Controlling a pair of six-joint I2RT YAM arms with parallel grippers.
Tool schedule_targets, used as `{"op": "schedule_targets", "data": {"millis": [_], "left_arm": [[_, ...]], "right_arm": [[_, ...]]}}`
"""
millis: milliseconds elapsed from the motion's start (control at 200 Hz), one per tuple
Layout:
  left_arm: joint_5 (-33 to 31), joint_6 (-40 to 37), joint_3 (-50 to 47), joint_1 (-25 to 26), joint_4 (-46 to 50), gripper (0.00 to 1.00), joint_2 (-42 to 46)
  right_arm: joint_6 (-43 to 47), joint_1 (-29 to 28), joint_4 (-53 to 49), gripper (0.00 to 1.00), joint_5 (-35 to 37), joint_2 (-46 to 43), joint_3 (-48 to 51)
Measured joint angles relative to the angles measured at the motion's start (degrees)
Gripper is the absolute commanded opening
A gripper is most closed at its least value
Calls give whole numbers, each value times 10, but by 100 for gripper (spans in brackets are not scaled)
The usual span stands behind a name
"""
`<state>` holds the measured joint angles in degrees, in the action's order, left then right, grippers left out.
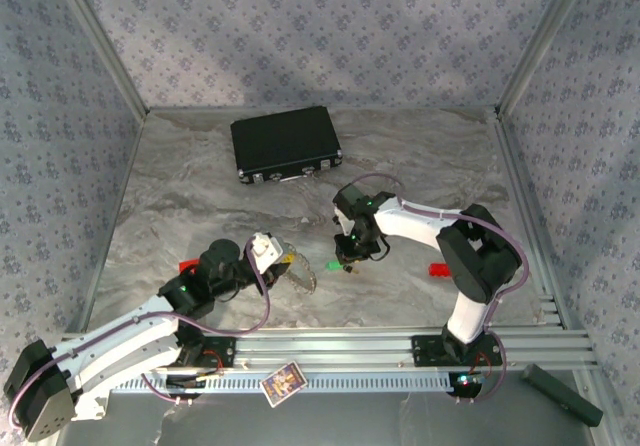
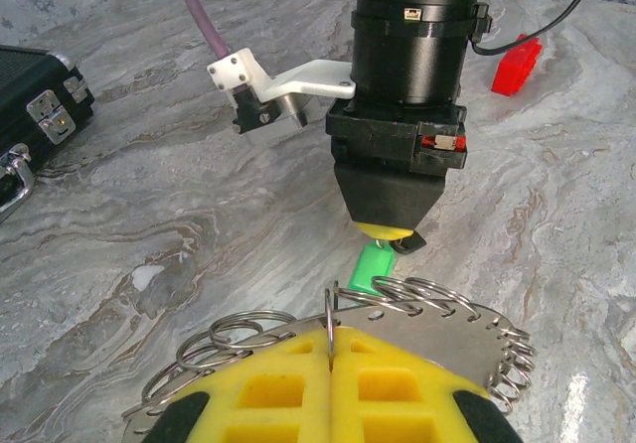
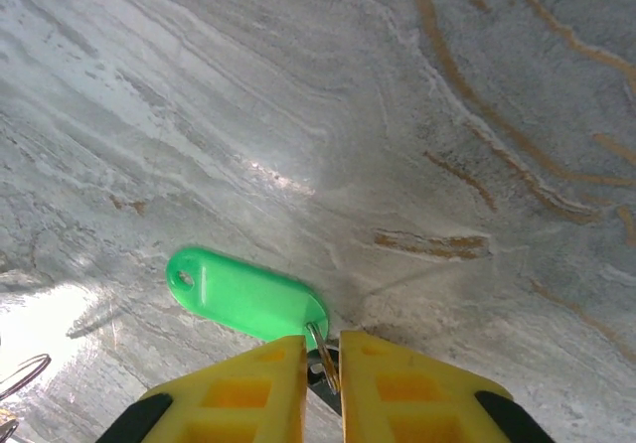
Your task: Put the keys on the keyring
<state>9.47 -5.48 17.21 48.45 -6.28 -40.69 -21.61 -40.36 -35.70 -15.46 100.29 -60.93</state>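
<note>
The keyring (image 2: 447,332), a silvery plate fringed with small wire rings, is held up edge-on by my left gripper (image 2: 330,352), whose yellow fingers are shut on one of its rings. From above, the left gripper (image 1: 274,256) and keyring (image 1: 300,272) sit just left of centre. A key with a green plastic tag (image 3: 243,294) lies right in front of the keyring's edge (image 2: 370,269). My right gripper (image 3: 321,359) points down at it, and its yellow fingers are still part open around the key's small metal loop. From above, the right gripper (image 1: 348,258) stands beside the green tag (image 1: 333,265).
A black case (image 1: 286,144) lies at the back of the marble table. Red blocks rest at the right (image 1: 439,269) and at the left behind the left arm (image 1: 187,264). A small card (image 1: 283,382) and a dark bar (image 1: 563,394) lie off the front rail.
</note>
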Motion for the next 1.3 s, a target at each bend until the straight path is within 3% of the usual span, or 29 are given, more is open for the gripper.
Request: {"op": "schedule_targets", "data": {"millis": [375,570,750,979,1299], "left_arm": [[2,0,0,0,0,0,0],[2,0,0,0,0,0,0],[2,0,0,0,0,0,0],[2,0,0,0,0,0,0],[2,11,0,0,-2,0,0]], "right_arm": [[2,0,0,15,-1,3,-4],[2,0,-2,11,-1,8,-4],[10,0,-5,0,-4,8,-6],[14,5,-10,0,-5,6,-7],[54,-18,0,0,18,-109,-2]]}}
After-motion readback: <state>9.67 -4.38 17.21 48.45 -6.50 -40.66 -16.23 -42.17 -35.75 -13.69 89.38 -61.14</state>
